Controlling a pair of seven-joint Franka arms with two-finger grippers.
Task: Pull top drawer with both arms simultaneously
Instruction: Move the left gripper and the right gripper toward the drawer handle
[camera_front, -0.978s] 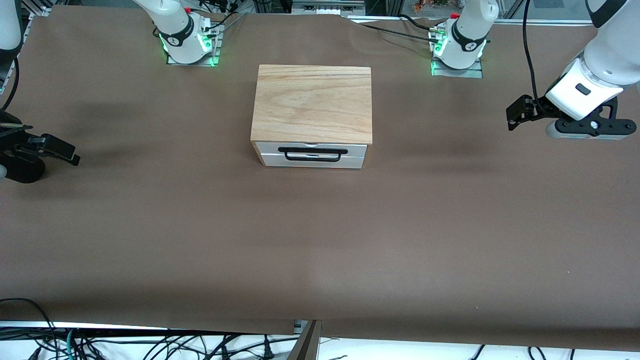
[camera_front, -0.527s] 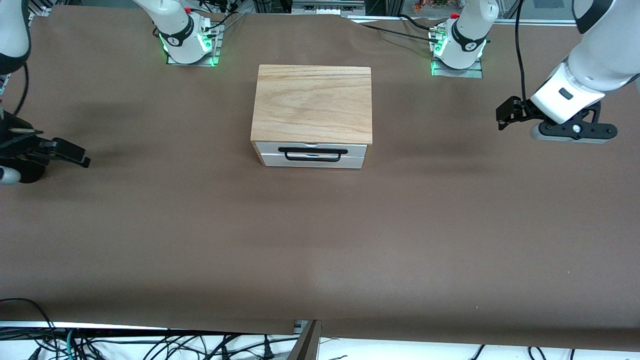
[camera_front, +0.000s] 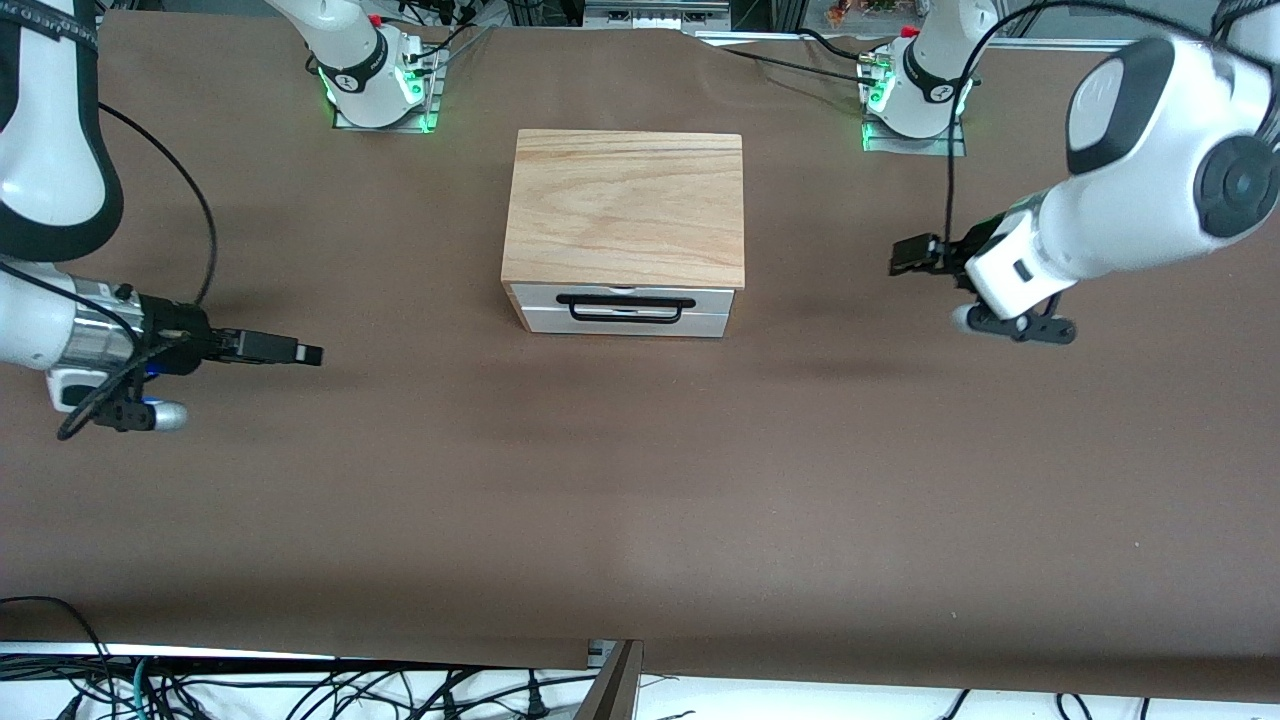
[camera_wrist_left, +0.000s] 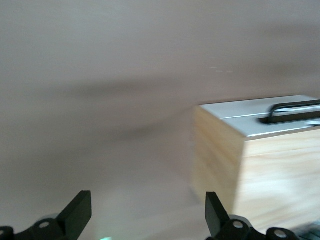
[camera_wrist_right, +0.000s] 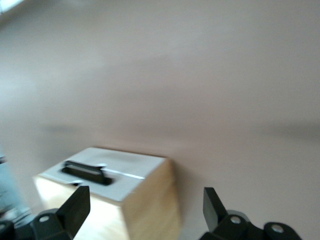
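The box (camera_front: 624, 225) sits mid-table between the two arm bases, its white front turned toward the front camera. The top drawer (camera_front: 622, 293) is fully shut, its front flush with the lower panel (camera_front: 625, 322) beneath it, and the black bar handle (camera_front: 625, 306) is untouched. No pulling has begun. The left gripper (camera_front: 912, 253) hangs over bare table toward the left arm's end, well apart from the box and level with its front; the left wrist view shows its fingers (camera_wrist_left: 77, 212) spread wide with nothing between them, and the box's corner and handle ahead. The right gripper (camera_front: 300, 353) hangs over bare table toward the right arm's end, also well apart from the box; the right wrist view shows its fingers (camera_wrist_right: 76, 204) likewise wide apart and empty, with the drawer front and handle in sight. Judgement: the task is at the approach stage only. Outstanding: bring both grippers to the handle, one toward each end, close on the bar, and draw the drawer out together. An uneven pull could skew the drawer or drag the whole box along the tablecloth (camera_front: 640, 500).
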